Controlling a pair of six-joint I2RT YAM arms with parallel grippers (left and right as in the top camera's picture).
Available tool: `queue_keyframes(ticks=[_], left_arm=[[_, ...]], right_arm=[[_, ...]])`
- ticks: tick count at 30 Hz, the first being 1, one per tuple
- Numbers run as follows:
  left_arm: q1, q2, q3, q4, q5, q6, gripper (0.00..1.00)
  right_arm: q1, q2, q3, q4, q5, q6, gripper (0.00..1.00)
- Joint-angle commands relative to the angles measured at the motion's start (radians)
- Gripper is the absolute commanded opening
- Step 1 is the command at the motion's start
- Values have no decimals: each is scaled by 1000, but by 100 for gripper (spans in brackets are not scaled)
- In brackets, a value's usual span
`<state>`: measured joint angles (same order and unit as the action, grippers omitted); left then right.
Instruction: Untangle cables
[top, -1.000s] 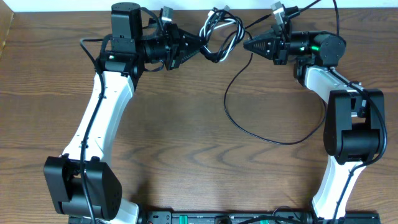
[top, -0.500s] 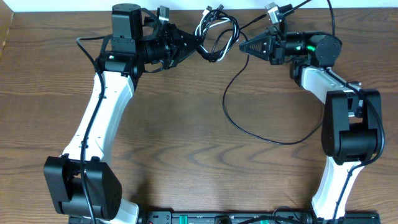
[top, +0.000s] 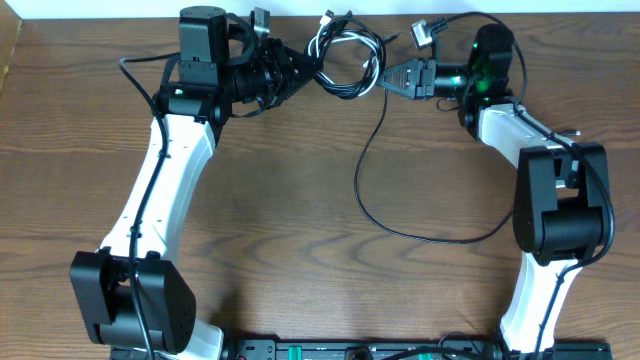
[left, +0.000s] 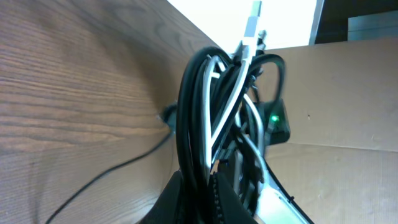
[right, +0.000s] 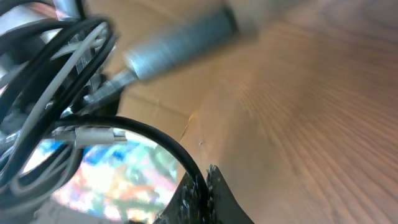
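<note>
**A:** Knot first: where is it?

**B:** The knot of thin black and white cords (top: 345, 62) is held up near the far edge of the brown wood-grain table (top: 300, 200). Just left of the knot, the left claw (top: 305, 76) is clenched on its side. The left wrist view shows the strands rising straight out of that claw.

**A:** And right of the knot?

**B:** The right claw (top: 386, 79) sits just beside it, tip pointing at it, clenched on one long black cord (top: 400, 222). That cord drops from the claw and sweeps in a wide loop below and right of the knot.

**A:** Which way to pull, then?

**B:** As I judge it, the knot's long axis runs left to right between the two claws, and both are about equally near. If the right claw draws rightward, away from the knot, that strand should feed out while the left claw anchors.
</note>
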<state>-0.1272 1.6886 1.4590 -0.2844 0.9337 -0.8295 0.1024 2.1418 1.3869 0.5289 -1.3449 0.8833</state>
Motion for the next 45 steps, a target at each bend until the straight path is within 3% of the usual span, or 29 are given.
queue_keyframes(ticks=[1,9,20,29,36,39,45], left_arm=[[0,-23,19,5,15,26,8],[0,-23,19,5,-12,25,7],[0,-23,19,4,-39,26,7],[0,-23,19,-3,-99,26,7],[-1,-23,19,-29,-157,34,7],[-1,-23,18,-33,-177,48,7],[-1,-23,18,-66,-249,57,8]], right_arm=[[2,-9,8,-61,146,-167,2],[11,-10,8,-117,159,-168,2],[26,-10,8,-584,439,-414,2],[33,-43,8,-761,565,-496,2],[64,-171,8,-938,798,-568,1],[80,-227,8,-997,886,-578,20],[89,-297,8,-1083,921,-612,79]])
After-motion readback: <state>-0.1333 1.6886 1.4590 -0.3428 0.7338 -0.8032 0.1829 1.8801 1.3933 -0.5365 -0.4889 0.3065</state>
